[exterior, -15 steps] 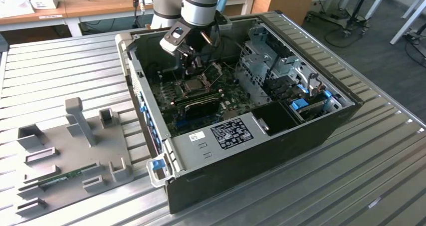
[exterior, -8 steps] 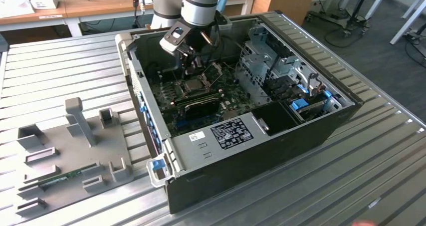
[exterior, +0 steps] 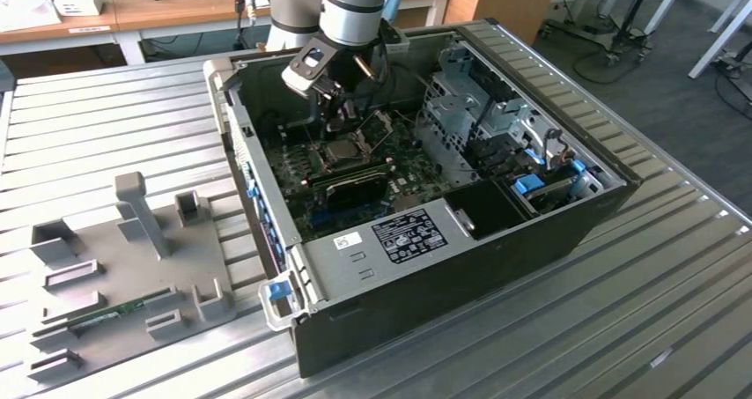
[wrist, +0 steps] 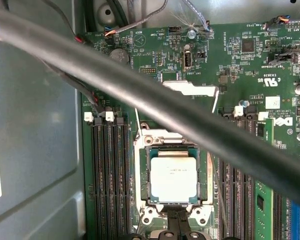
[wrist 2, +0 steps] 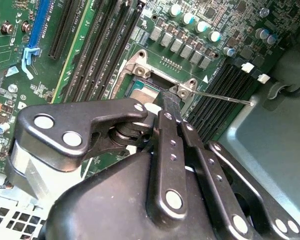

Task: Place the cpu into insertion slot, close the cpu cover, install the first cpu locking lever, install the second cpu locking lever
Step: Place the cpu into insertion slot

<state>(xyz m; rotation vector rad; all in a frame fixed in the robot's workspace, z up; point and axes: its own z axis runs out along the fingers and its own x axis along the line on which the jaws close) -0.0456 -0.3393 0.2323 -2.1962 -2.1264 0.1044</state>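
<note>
Dull silver square cpu (wrist: 173, 182) is seated in black metal-rimmed insertion slot (wrist: 148, 172); black gripper (wrist: 177, 217) is held beside, jaws together.

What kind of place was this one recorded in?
Likely a robotics lab or workshop: an open computer case lies on a slatted metal table, a robot arm reaches into it, and wooden desks stand behind.
</note>
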